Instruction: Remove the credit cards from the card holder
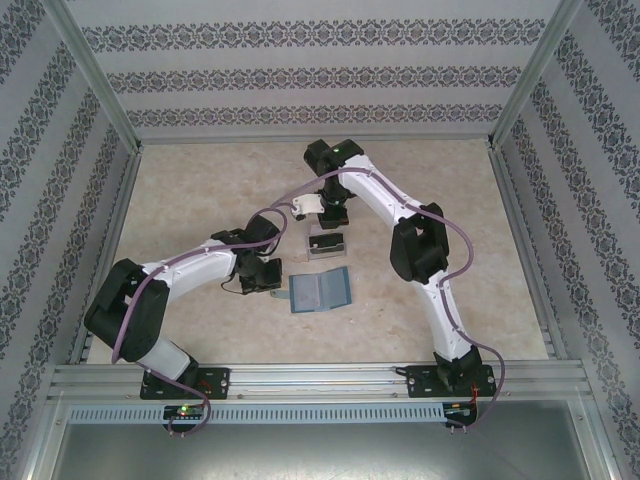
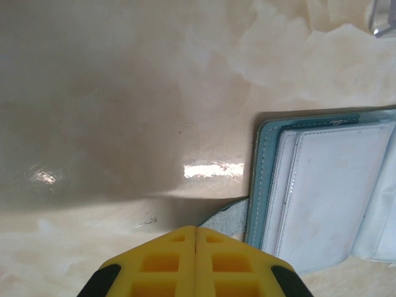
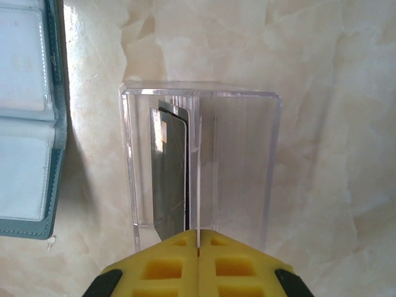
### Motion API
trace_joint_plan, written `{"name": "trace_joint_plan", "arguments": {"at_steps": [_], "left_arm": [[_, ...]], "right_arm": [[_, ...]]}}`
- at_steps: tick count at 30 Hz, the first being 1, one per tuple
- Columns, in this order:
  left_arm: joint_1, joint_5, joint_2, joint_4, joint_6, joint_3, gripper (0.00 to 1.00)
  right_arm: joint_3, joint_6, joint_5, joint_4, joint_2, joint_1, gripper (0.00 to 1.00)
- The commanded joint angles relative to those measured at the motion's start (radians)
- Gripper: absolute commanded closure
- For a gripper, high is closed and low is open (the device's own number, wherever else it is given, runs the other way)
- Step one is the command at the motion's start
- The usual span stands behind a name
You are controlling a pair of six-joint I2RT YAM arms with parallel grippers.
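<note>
Starting at the left, the left pincer (image 2: 196,242) hangs low over the table (image 1: 200,200). Its yellow fingers are pressed together with nothing between them, and its tips point toward the far edge. The card holder (image 1: 320,291) lies just to the right of those tips. It is open and face up near the middle of the table, a little toward the near edge. Its two panels sit side by side, so its long axis runs left to right, tipped slightly toward the far-right corner, and the fold crosses it from near to far. A small greyish tab (image 2: 224,219) juts from about the middle of its left edge, just beside the left fingertips; I cannot tell whether they touch. The pale pockets do not show clearly whether cards remain inside. Just beyond the holder, toward the far edge, stands a clear box (image 3: 241,154). A dark credit card (image 3: 170,179) stands on edge in one of its compartments, its long axis parallel to the holder's. The right pincer (image 3: 198,244) hovers at one end of that box with its fingers together, in line with the divider, and a thin card, seen edge-on, is gripped between them. By my reading the left arm is the nearer to the holder. Its pincer would have to part and turn rightward, since the pockets lie across its present heading, not ahead of it.
</note>
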Motion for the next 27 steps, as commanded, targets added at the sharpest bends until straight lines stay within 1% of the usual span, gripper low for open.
{"name": "trace_joint_plan", "arguments": {"at_steps": [1, 10, 15, 18, 21, 27], "left_arm": [[0.016, 0.005, -0.016, -0.019, 0.026, 0.011, 0.99], [0.024, 0.016, -0.012, -0.012, 0.032, 0.005, 0.99], [0.027, 0.017, -0.017, -0.015, 0.034, 0.002, 0.99], [0.029, 0.018, -0.019, -0.016, 0.033, 0.002, 0.99], [0.029, 0.015, -0.025, -0.017, 0.033, 0.000, 0.99], [0.028, 0.017, -0.027, -0.014, 0.027, 0.001, 0.99]], "right_arm": [[0.048, 0.044, -0.025, -0.087, 0.030, -0.013, 1.00], [0.080, 0.104, -0.047, -0.152, 0.064, -0.027, 1.00], [0.077, 0.119, -0.037, -0.143, 0.071, -0.029, 1.00], [0.083, 0.118, -0.029, -0.135, 0.075, -0.029, 0.91], [0.099, 0.120, -0.008, -0.123, 0.071, -0.027, 0.85], [0.110, 0.127, 0.029, -0.094, 0.041, -0.029, 0.81]]}}
